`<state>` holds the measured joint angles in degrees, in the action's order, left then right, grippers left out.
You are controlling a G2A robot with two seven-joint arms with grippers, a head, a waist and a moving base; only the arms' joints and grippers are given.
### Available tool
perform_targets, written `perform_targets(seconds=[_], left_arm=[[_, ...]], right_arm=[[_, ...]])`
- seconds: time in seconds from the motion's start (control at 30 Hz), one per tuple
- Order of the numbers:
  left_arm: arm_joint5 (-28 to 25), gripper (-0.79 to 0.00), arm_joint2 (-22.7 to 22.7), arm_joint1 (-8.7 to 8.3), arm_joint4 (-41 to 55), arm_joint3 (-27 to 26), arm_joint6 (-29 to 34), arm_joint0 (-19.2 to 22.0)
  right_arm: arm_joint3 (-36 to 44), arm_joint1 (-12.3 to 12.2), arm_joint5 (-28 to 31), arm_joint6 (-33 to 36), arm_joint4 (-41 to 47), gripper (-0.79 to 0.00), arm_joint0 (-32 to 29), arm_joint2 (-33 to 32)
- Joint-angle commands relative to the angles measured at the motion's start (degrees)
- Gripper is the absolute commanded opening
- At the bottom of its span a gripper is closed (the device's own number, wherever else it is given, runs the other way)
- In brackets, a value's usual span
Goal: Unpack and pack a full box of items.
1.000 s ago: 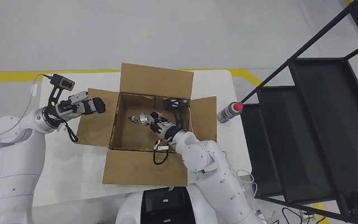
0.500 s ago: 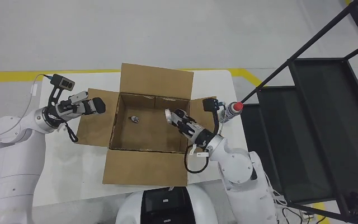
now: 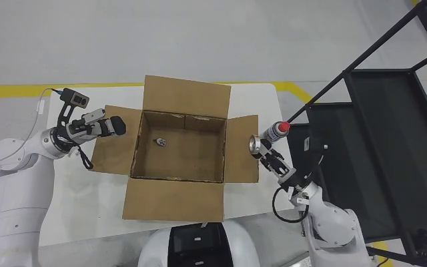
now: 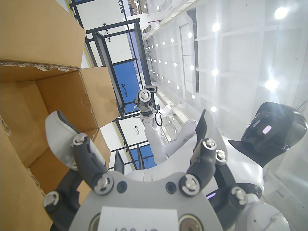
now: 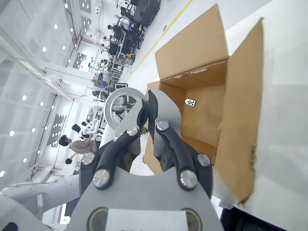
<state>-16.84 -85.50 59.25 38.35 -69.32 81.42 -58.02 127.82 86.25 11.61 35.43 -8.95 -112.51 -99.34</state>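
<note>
1. Grips a silvery ring-shaped roll (image 5: 108, 108) in the right gripper (image 5: 143, 100), with the fingers drawn narrow onto its rim.
2. Holds that gripper outside the opening of the brown cardboard box (image 3: 187, 93), above the outer edge of the nearest flap, with the roll turned end-on toward the top view.
3. Shows all four box flaps folded outward. Puts the opening ahead of the right gripper's fingertips, between the two grippers.
4. Finds a small pale flat piece with dark dots (image 3: 161, 141) lying on the box floor. Places it well beyond the right gripper's fingertips, near the wall on the left gripper's side and touching no wall.
5. Spreads the left gripper (image 3: 115, 125) wide, with nothing between its fingers (image 4: 60, 131).
6. Sets the left gripper above the flap on its own side of the box, fingertips pointing toward the opening. Leaves it well apart from the right gripper, with the whole opening between them.
7. From the left wrist view, catches a cardboard wall of the box just beside one finger; cannot tell whether the two touch.
8. Stands a white spray can with a red cap (image 3: 273, 133) just beside the right gripper, on the side away from the box; cannot tell whether can and roll touch.
9. Rests box and can on a white table (image 3: 257, 100). Sets a black metal rack (image 3: 363, 140) past the can, farther from the right gripper.
</note>
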Motion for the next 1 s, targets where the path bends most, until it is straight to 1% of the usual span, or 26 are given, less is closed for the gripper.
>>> perform_targets(seconds=[0.0,0.07,0.2,0.27,0.4,0.7,0.77,0.97], left_arm=[[0.0,0.0,0.0,0.0,0.0,0.0,0.0,0.0],[0.0,0.0,0.0,0.0,0.0,0.0,0.0,0.0],[0.0,0.0,0.0,0.0,0.0,0.0,0.0,0.0],[0.0,0.0,0.0,0.0,0.0,0.0,0.0,0.0],[0.0,0.0,0.0,0.0,0.0,0.0,0.0,0.0],[0.0,0.0,0.0,0.0,0.0,0.0,0.0,0.0],[0.0,0.0,0.0,0.0,0.0,0.0,0.0,0.0],[0.0,0.0,0.0,0.0,0.0,0.0,0.0,0.0]], right_arm=[[-0.4,-0.2,1.1,-0.3,2.5,-0.785,-1.7,-2.5],[-1.3,-0.4,1.9,-0.5,4.3,-0.785,-3.2,-4.7],[-3.7,-0.8,2.4,-0.7,4.4,-0.785,-4.7,-7.3],[-5.4,-1.0,1.4,-1.7,0.9,-0.785,-4.8,-8.1],[-9.1,-1.3,-0.3,-4.0,-4.1,-0.785,-3.8,-7.1],[-18.7,-1.9,-3.4,-6.7,-10.3,-0.785,0.8,-4.8],[-20.3,-2.1,-4.4,-7.7,-14.3,-0.785,1.7,-4.4],[-23.6,-2.6,-4.8,-9.6,-21.2,-0.785,3.3,-2.7]])
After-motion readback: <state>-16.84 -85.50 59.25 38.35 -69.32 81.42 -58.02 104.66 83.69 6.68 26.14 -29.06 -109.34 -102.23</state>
